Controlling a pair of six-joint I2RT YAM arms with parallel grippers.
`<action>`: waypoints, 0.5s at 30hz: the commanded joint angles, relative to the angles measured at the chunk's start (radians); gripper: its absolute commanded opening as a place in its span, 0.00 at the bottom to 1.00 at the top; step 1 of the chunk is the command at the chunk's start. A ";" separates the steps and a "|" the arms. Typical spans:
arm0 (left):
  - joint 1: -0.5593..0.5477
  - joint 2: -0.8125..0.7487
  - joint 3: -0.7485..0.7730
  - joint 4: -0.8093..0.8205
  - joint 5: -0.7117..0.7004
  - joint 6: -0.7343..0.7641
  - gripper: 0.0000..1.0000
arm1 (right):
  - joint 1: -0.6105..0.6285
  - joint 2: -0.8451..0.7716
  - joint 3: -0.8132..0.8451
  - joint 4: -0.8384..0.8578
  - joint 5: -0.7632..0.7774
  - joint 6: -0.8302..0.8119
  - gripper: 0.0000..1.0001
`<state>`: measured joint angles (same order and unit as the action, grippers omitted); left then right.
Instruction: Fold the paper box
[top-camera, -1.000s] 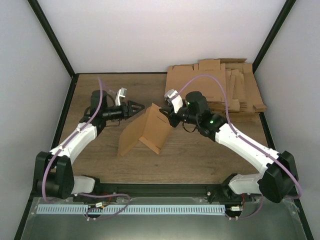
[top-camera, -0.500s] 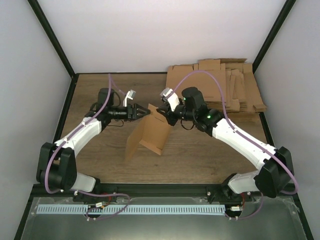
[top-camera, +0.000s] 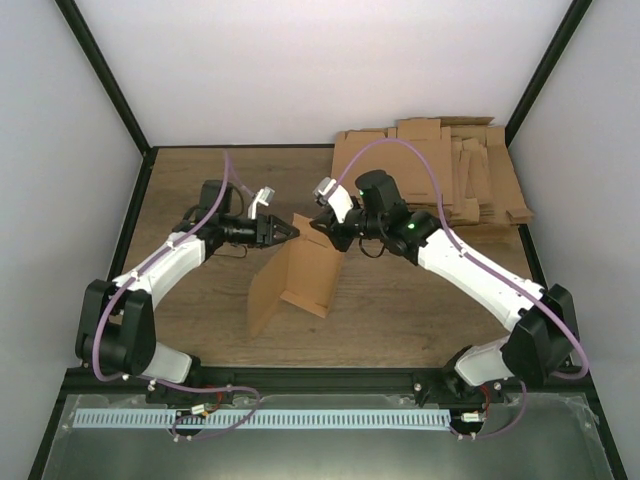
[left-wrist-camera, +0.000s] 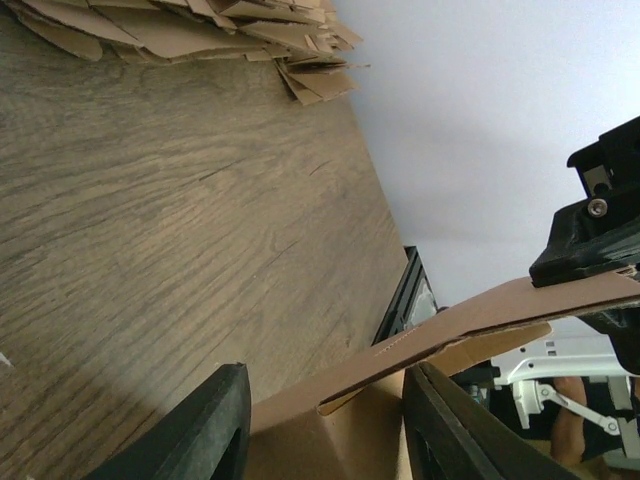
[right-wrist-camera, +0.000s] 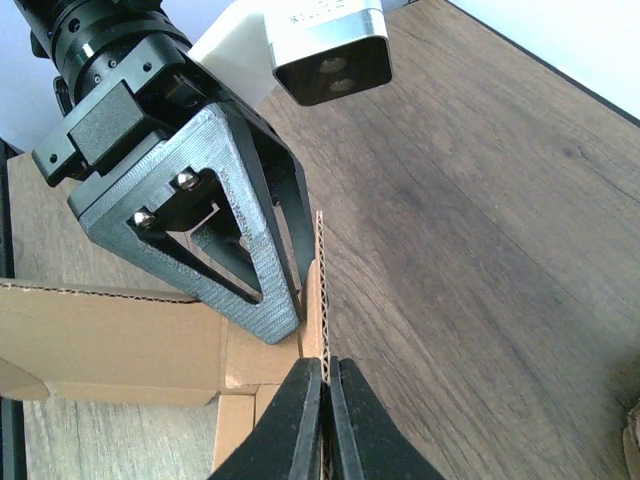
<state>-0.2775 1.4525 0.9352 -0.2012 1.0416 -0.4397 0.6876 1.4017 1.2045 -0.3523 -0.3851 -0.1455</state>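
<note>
The right claw (right-wrist-camera: 326, 372) pinched the upright paper box (top-camera: 300, 275) by its top edge. The left claw (left-wrist-camera: 325, 385) stood half spread, its fingers (left-wrist-camera: 215, 420) straddling that edge.

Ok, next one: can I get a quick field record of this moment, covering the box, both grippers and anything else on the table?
paper box: partly folded, propped up like a tent on the table
right gripper: shut on the box's top edge
left gripper: open, fingers either side of a raised flap
other: pile of flat cardboard blanks, far right corner
</note>
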 joint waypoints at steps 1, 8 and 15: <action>-0.011 0.004 0.002 -0.056 0.024 0.065 0.43 | 0.003 0.014 0.084 0.012 -0.013 -0.034 0.05; -0.012 -0.029 0.002 -0.054 0.023 0.075 0.38 | 0.023 0.026 0.131 0.007 0.026 -0.072 0.06; -0.030 -0.048 0.001 -0.018 -0.041 0.077 0.38 | 0.039 0.040 0.159 0.006 0.037 -0.135 0.07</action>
<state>-0.2836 1.4345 0.9352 -0.2329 1.0309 -0.3981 0.7170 1.4319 1.3037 -0.3878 -0.3668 -0.2302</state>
